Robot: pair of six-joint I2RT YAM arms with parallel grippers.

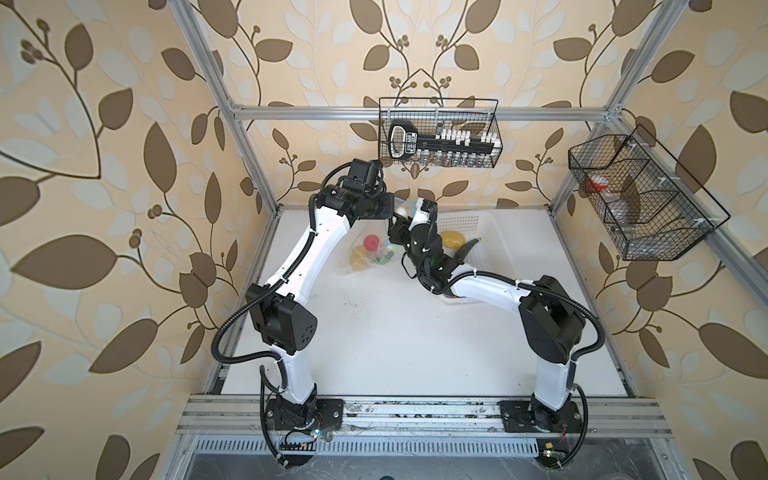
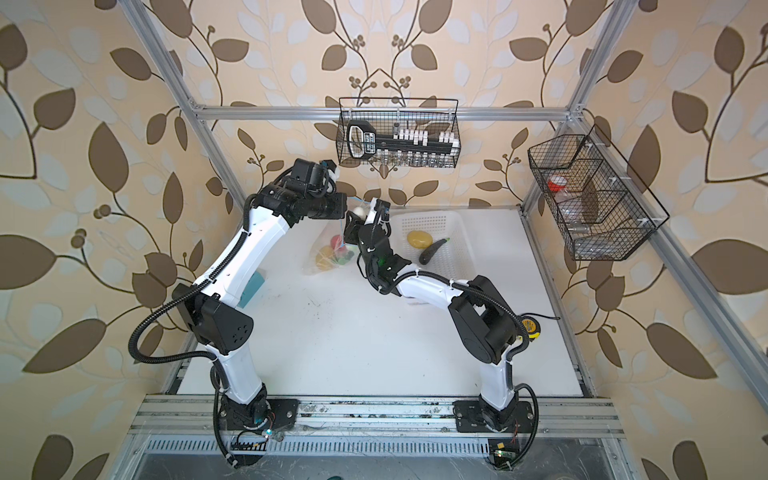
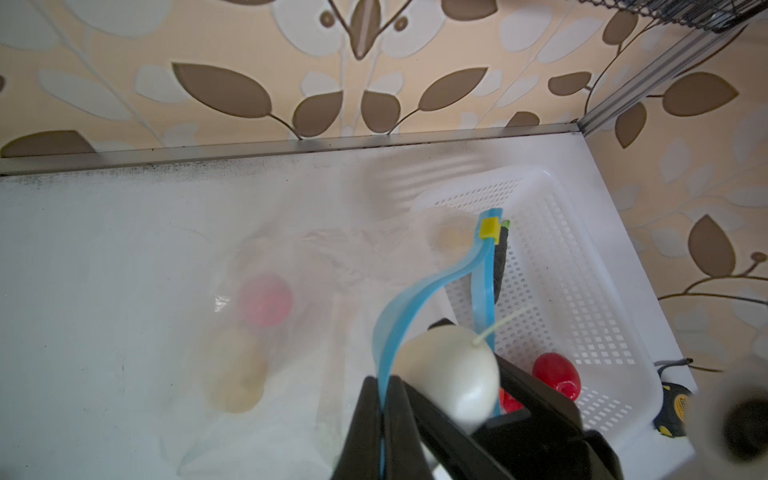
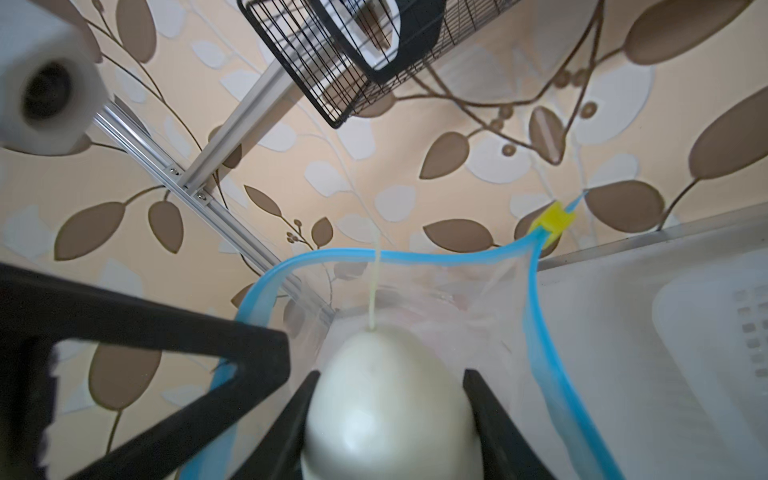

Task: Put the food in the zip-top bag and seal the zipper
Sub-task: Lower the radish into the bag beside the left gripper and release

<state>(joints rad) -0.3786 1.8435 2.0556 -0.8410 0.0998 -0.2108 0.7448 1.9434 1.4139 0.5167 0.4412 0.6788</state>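
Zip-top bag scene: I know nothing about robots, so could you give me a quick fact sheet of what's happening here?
bag: clear zip-top bag, mouth held up and open
left jaws: shut on the blue zipper
right jaws: gripping a white egg-shaped food at the open mouth
inside bag: red piece, yellow piece
in white basket: potato, eggplant, red tomato
seal: not closed; yellow slider sits at one end

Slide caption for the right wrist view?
Right end effector holds white toy vegetable at the bag's open blue zipper.
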